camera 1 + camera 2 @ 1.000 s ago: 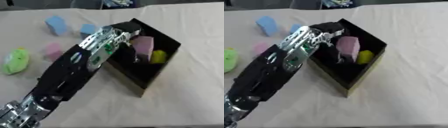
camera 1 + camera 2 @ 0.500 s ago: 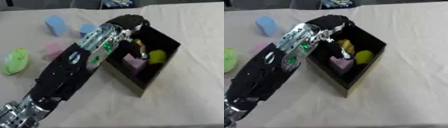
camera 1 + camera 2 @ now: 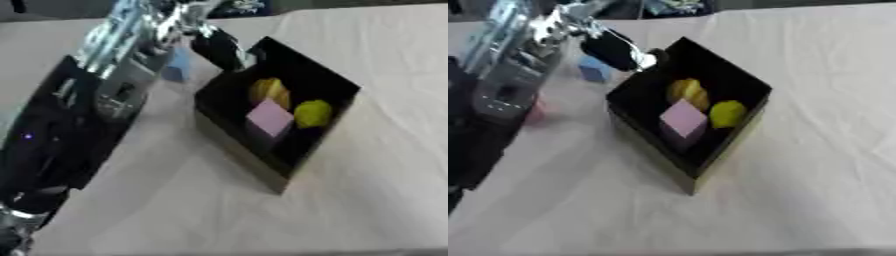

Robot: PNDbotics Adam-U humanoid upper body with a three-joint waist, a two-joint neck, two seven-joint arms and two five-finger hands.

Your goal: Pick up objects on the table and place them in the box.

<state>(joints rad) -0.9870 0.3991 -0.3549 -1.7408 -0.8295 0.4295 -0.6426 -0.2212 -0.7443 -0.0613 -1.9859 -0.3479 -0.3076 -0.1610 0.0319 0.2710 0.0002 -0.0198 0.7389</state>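
Black and open-topped, the square cardboard box (image 3: pixel 280 150) sits just right of the left robot hand (image 3: pixel 614 50), whose dark fingers hang at its far-left rim holding nothing; how far they curl I cannot tell. Inside lie 1 pink block (image 3: pixel 269 118) and 2 yellow rounded pieces (image 3: pixel 726 113). Beside the fingers, on the cloth-covered surface (image 3: pixel 385 75), waits a blue block (image 3: pixel 593 70). The risk: the arm clips the rim and shoves the box.

Pale cloth-covered table (image 3: pixel 385 60), blurred dark clutter (image 3: pixel 677 6) at far edge
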